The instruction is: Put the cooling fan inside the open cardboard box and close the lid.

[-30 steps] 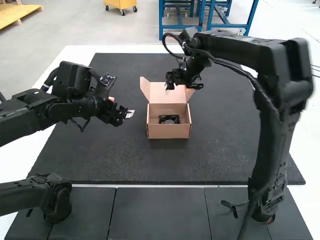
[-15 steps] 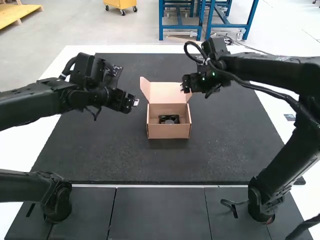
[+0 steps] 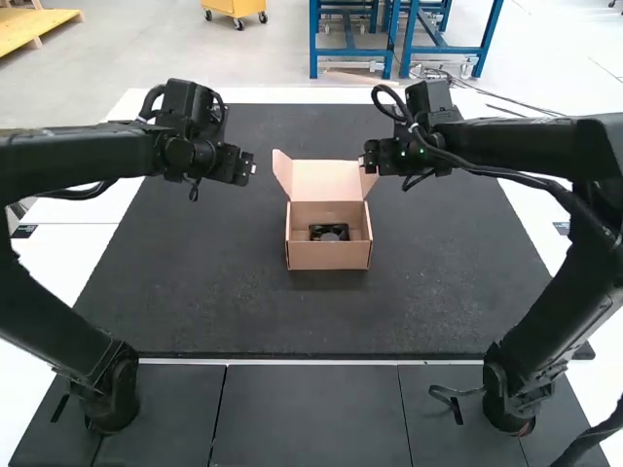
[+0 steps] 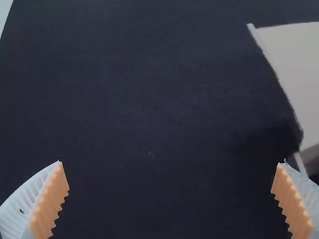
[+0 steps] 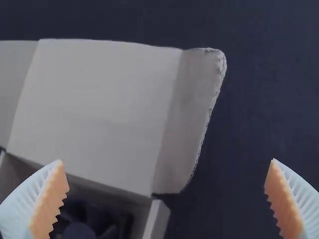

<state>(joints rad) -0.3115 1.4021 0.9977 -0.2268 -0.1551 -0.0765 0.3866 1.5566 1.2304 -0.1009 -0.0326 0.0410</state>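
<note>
One fan [image 3: 329, 232] lay flat inside the box [image 3: 329, 255], on its floor, near the back wall. One box stood mid-mat [image 3: 195, 282], top open, lid [image 3: 326, 182] upright at the far side with two side flaps: left flap [image 3: 282, 169] and right flap [image 3: 369, 184].

The left gripper [image 3: 247, 169] hung above the mat, left of the box and level with the lid, apart from it and well apart from the fan. Its fingers [image 4: 47, 199] were spread wide with nothing between them. Below them was bare mat [image 4: 149, 124].

The right gripper [image 3: 369, 159] hung just beside the lid's right flap, above the box's far right corner. Contact with the flap could not be told from the high view. Its fingers [image 5: 47, 204] were also spread wide and empty. In the right wrist view the lid [image 5: 99, 109] and flap [image 5: 199, 99] sat between the fingers and beyond them, not pinched.

The fan [image 5: 84, 226] was mostly cut off at that view's edge, just a dark patch behind the box wall; the blades were hard to make out. In the high view the front wall hid the fan's near edge. A pale surface [image 4: 294, 64] at a corner of the left wrist view could not be identified.

Count: one fan, one box, one lid, two flaps, two grippers.
</note>
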